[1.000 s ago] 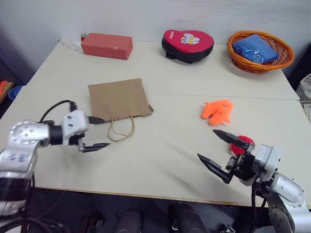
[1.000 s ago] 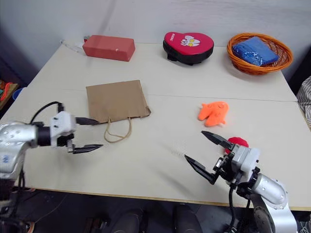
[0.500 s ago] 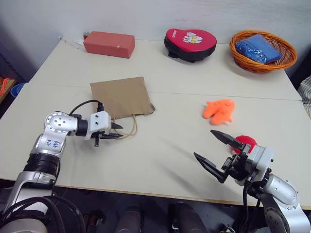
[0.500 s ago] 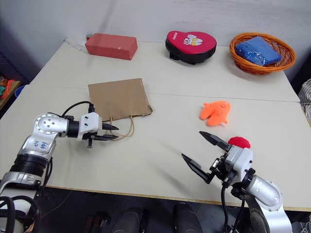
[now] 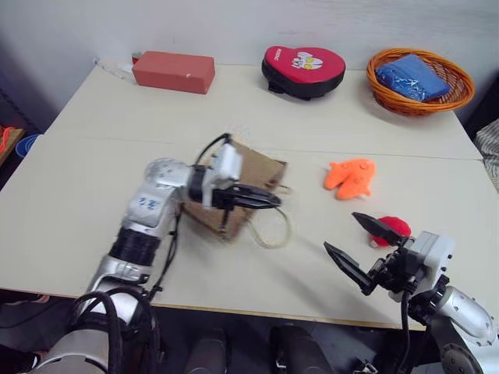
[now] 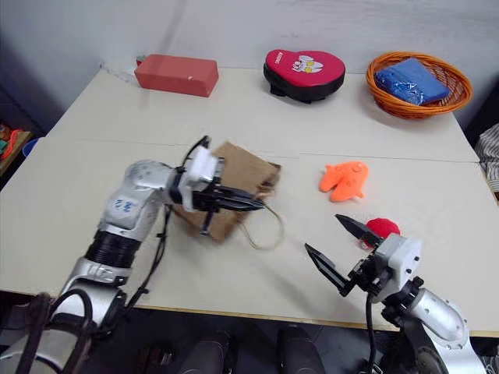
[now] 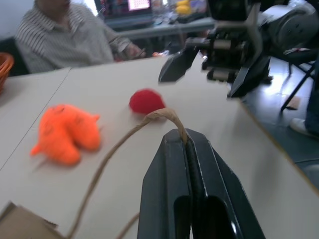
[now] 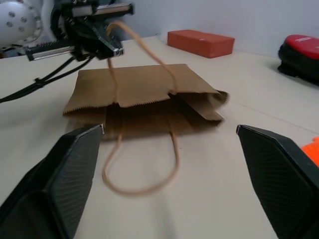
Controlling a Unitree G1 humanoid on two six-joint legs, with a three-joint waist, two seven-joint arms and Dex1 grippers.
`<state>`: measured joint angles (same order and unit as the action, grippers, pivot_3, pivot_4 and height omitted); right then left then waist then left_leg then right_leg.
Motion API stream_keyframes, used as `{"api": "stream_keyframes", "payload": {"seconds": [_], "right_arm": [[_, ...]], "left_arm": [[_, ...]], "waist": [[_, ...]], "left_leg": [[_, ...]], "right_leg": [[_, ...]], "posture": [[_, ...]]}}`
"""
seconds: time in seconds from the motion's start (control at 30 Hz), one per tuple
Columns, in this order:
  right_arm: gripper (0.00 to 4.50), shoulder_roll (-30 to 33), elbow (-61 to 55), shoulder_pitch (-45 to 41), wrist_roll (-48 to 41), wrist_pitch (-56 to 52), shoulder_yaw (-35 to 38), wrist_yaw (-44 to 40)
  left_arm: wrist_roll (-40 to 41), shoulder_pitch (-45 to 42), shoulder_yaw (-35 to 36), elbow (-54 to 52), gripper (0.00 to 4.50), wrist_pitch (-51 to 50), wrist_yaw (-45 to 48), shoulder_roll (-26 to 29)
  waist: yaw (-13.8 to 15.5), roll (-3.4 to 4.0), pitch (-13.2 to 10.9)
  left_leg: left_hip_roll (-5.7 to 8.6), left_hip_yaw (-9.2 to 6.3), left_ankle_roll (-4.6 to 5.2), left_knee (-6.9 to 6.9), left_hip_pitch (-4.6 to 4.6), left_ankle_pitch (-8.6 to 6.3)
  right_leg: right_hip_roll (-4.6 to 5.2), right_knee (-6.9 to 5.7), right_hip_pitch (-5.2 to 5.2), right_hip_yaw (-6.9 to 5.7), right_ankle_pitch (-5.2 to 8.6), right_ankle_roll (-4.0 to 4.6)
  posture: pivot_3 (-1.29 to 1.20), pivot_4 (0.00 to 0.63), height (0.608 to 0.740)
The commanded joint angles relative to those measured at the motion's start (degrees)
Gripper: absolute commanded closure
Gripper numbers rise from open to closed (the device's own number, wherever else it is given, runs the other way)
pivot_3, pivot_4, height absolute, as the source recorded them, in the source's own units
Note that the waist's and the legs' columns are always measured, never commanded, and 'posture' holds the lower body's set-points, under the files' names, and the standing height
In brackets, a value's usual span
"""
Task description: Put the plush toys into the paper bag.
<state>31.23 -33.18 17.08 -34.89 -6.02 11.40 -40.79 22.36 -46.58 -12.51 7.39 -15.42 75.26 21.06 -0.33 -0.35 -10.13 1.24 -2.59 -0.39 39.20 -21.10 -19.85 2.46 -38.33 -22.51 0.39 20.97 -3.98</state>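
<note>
Now your left gripper (image 6: 253,206) is pinched tight on one twisted-cord handle (image 7: 149,117) of the paper bag (image 6: 234,187), where a second ago its fingers were spread wide beside the bag's left edge. Your left arm has swung across toward the table's middle, and the bag has come with it: no longer lying flat and square, it sits rotated, partly lifted and crumpled at the mouth, with the free handle loop (image 6: 265,230) trailing on the table toward you.

Your right gripper (image 6: 341,249) has barely shifted; its jaws stand wide apart with nothing between them, near the front edge of the table.

Brown kraft bag, matte, with a serrated top edge, the mouth slightly gaping in the right wrist view. The orange plush toy (image 6: 343,179) is fuzzy, with stubby limbs, lying right of the bag and well apart from it. The red plush toy (image 6: 382,228) is a small round fuzzy ball, just beyond your right gripper.

Along the far side: a pinkish-red rectangular block (image 6: 175,74), a red heart-shaped pad (image 6: 302,66) with cartoon print, and an orange woven basket (image 6: 448,97) holding a blue packet (image 6: 409,79). The table (image 6: 117,125) is smooth and pale.
</note>
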Motion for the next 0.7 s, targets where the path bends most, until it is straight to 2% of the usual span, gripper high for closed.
{"api": "stream_keyframes", "payload": {"seconds": [0.03, 0.2, 0.33, 0.7], "right_arm": [[1.35, 1.1, -0.2, -3.0, 2.1, -4.0, -3.0, 1.4], [3.12, 0.0, 2.4, -10.9, 7.3, -7.8, -8.4, 4.6], [4.46, -0.1, 4.1, -13.2, 11.0, -7.3, -12.4, 3.4], [4.46, -3.4, 12.5, -20.2, 16.3, -8.0, -16.2, 4.6]], "left_arm": [[2.3, -1.0, -0.6, -4.2, 4.5, -4.3, -0.3, -1.0], [2.2, 0.2, 0.2, -5.9, 4.5, -5.3, -1.5, -0.5], [3.6, 0.7, 2.5, -6.9, 4.5, -7.3, -4.6, -0.9], [7.6, 2.5, 5.3, -11.9, 4.5, -11.7, -9.8, -2.0]], "waist": [[-0.3, 0.01, 0.0], [-0.3, 0.01, 0.0], [0.3, 0.01, 0.0], [0.2, 0.01, 0.0]], "left_leg": [[-0.01, -0.01, 0.0, -0.01, 0.04, 0.0], [0.0, -0.04, -0.07, -0.01, 0.05, 0.06], [0.01, -0.08, -0.07, -0.01, -0.01, 0.06], [0.04, -0.12, -0.09, -0.01, -0.04, 0.07]], "right_leg": [[-0.05, -0.01, -0.01, 0.04, 0.0, 0.0], [-0.05, -0.08, -0.08, 0.07, 0.0, 0.01], [-0.03, 0.01, -0.1, 0.05, 0.0, 0.01], [0.0, 0.02, -0.12, 0.02, 0.0, 0.0]], "posture": [[0.0, 0.15, 0.74], [0.0, 0.15, 0.74], [0.0, 0.15, 0.74], [0.0, 0.15, 0.74]]}}
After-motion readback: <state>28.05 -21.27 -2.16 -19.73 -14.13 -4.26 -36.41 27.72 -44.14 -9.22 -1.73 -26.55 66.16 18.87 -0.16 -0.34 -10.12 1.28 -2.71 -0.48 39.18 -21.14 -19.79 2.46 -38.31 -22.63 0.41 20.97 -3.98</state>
